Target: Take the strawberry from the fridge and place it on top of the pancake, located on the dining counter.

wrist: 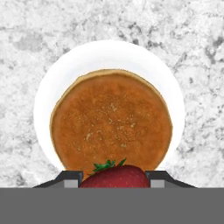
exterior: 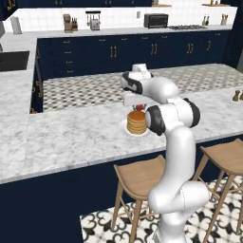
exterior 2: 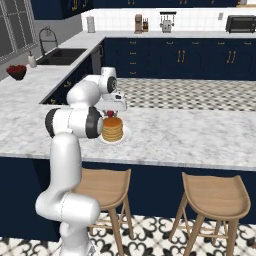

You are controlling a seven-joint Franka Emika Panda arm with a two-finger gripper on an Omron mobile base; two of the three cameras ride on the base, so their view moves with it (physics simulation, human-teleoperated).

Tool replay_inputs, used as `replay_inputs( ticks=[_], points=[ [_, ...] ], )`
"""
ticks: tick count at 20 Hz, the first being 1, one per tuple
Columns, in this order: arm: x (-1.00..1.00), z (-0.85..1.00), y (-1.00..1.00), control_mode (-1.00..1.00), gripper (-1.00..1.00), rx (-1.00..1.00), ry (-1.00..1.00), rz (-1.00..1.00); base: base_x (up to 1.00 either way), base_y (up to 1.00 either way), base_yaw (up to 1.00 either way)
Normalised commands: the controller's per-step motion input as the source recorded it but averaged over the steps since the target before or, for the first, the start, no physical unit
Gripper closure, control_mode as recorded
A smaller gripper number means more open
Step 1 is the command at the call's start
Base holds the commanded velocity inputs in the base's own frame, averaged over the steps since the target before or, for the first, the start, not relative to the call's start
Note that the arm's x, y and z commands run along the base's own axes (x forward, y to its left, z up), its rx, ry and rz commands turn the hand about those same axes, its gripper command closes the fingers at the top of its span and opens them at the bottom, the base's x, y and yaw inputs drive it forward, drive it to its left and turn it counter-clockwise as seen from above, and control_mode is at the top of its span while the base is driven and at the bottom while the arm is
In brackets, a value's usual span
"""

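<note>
2 wooden stools [exterior 2: 215, 196], toaster oven [exterior: 155, 20]

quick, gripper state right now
gripper: closed on the strawberry, held above the pancake.

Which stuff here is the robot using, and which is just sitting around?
Using:
- strawberry, held in the end effector
- pancake on its white plate
- dining counter

Sitting around:
- stools
- toaster oven
- sink
</note>
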Motion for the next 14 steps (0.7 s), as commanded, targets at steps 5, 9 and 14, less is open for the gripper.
replay_inputs(
  ticks=[5,9,14],
  points=[
    [0.0,-0.25,-0.01,-1.0,1.0,-0.03,0.02,0.0,0.0,0.0,0.0],
    [0.0,-0.06,0.0,-1.0,1.0,0.0,0.0,0.0,0.0,0.0,0.0],
    [-0.11,0.0,0.0,-1.0,1.0,0.0,0.0,0.0,0.0,0.0,0.0]
  ],
)
